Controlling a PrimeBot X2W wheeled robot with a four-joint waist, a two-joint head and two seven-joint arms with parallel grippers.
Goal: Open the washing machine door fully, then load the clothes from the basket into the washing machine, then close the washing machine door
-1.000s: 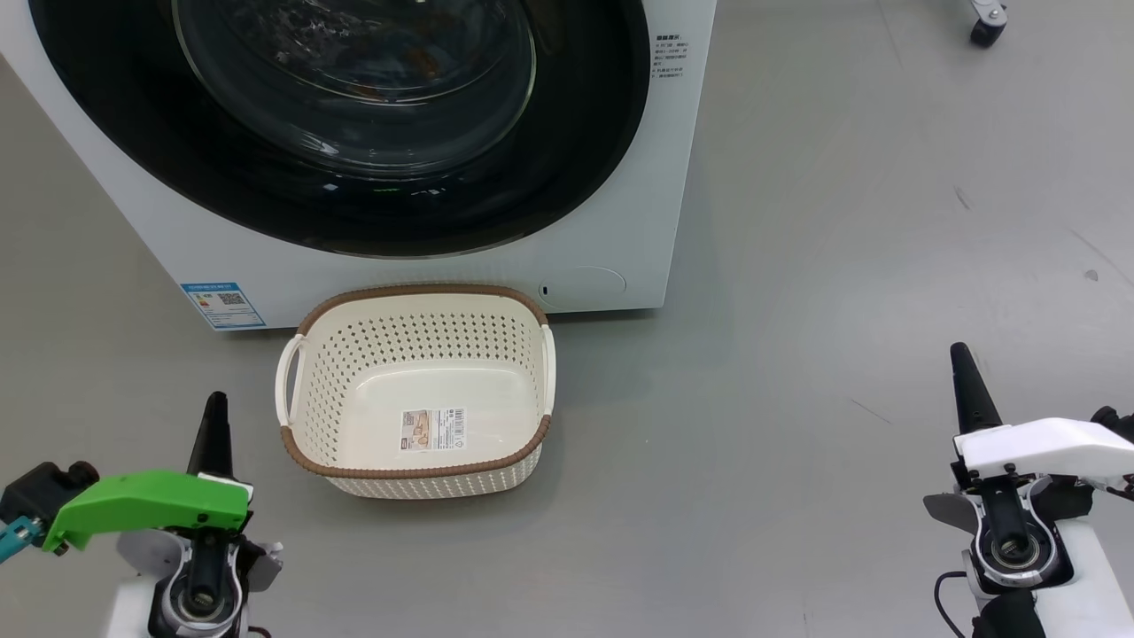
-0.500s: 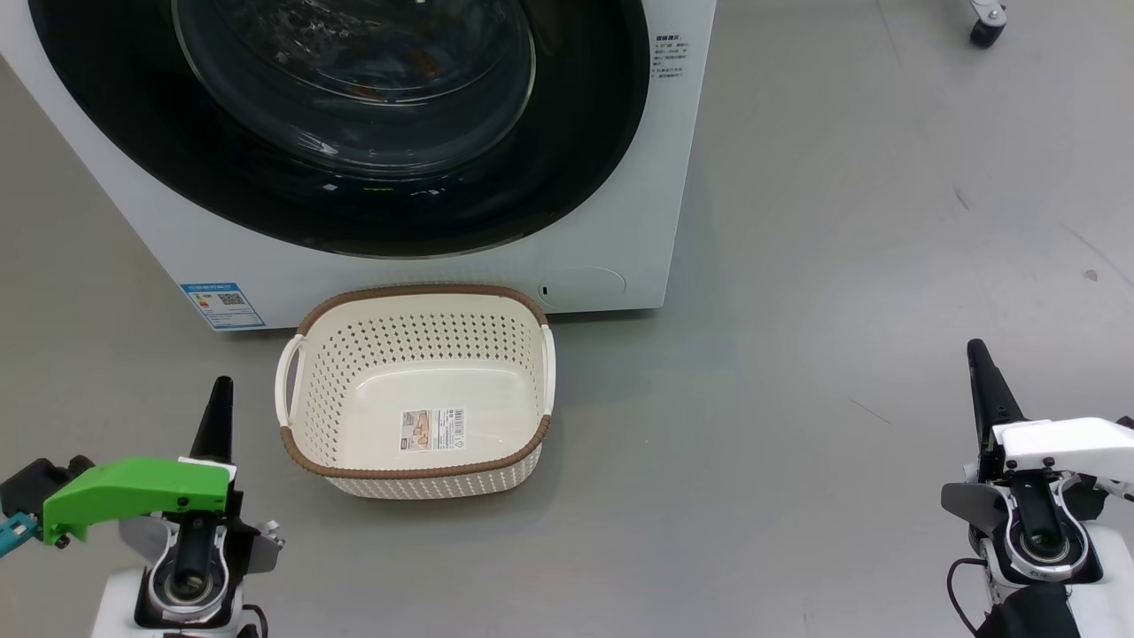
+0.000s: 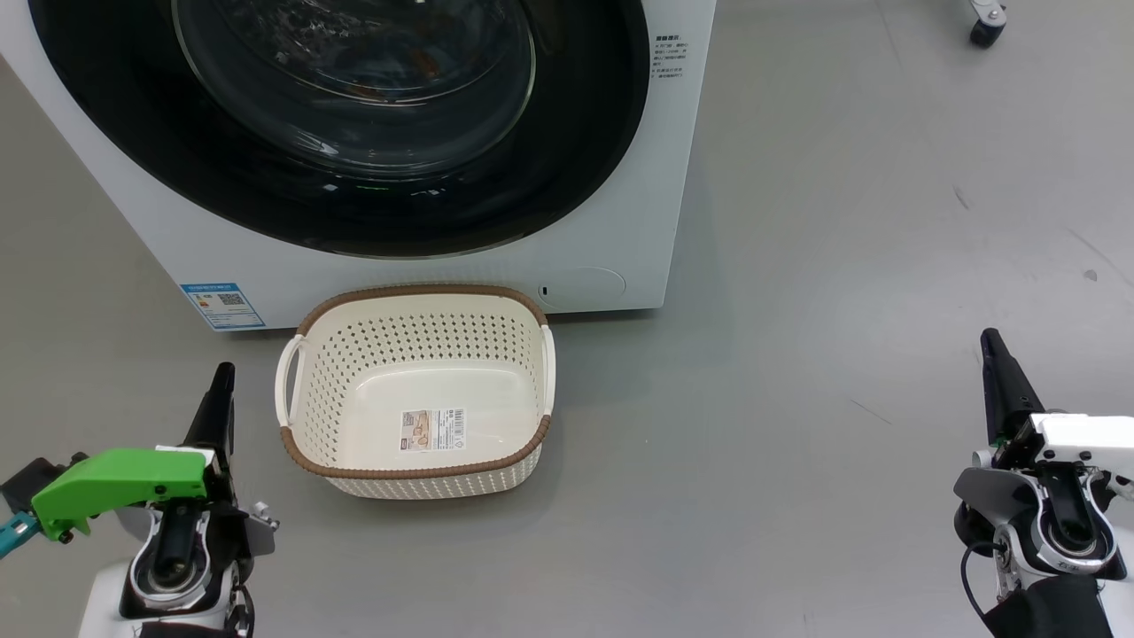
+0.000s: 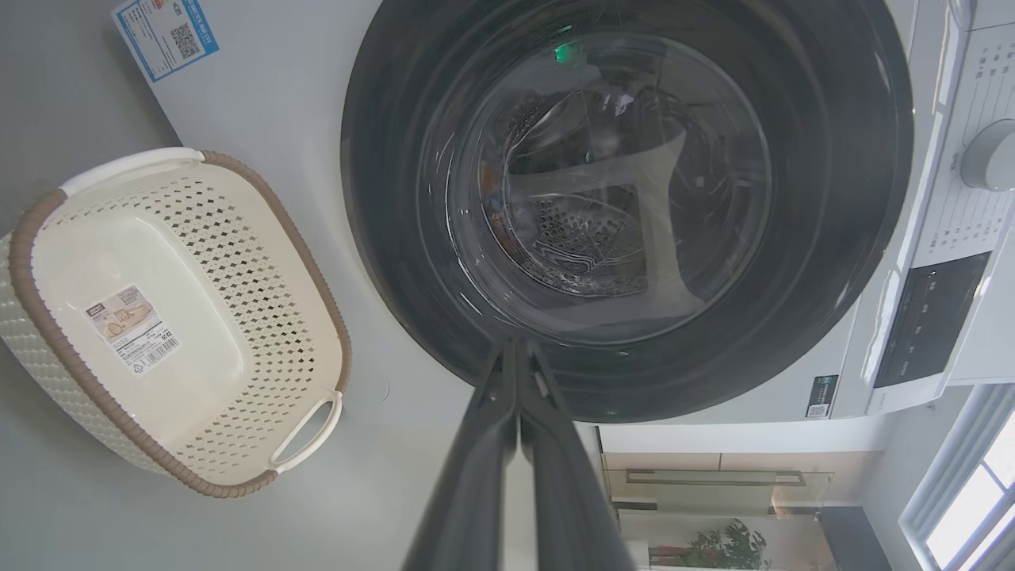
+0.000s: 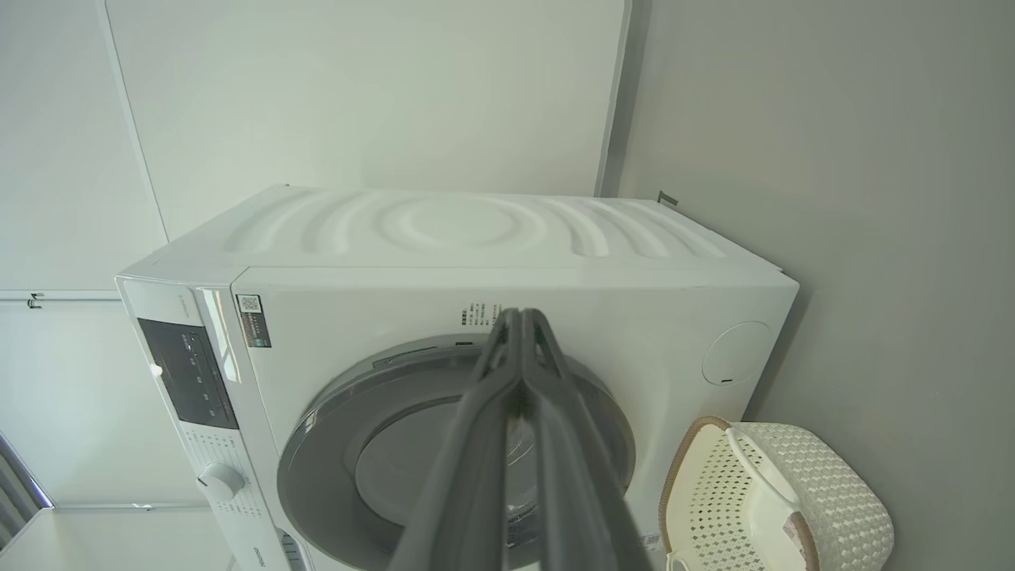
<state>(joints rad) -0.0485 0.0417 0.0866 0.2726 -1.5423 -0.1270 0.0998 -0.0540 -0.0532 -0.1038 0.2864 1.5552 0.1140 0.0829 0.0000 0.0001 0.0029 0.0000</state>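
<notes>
The washing machine (image 3: 611, 239) stands at the top of the head view. The washing machine door (image 3: 372, 204), black-rimmed with a glass bowl, lies flush against its front. Orange-brown specks (image 3: 423, 60) show faintly behind the glass; I cannot tell whether they are the clothes. The basket (image 3: 306, 390) sits on the floor before the machine, holding just its paper label. My left gripper (image 3: 223, 370) is shut and holds nothing, left of the basket. My right gripper (image 3: 990, 337) is shut on nothing, far right. The left wrist view shows the door (image 4: 833, 198), the basket (image 4: 309, 262) and the shut gripper (image 4: 517, 342).
Bare grey floor (image 3: 797, 354) spreads to the right of the machine and basket. A caster wheel (image 3: 985, 27) sits at the top right. The machine's control panel (image 5: 186, 373) and dial (image 5: 220, 480) show in the right wrist view, with the right gripper (image 5: 521, 313) and a wall behind.
Both arms have moved slightly up in the head view, the right one also drifting right. Basket, door and machine have not moved.
</notes>
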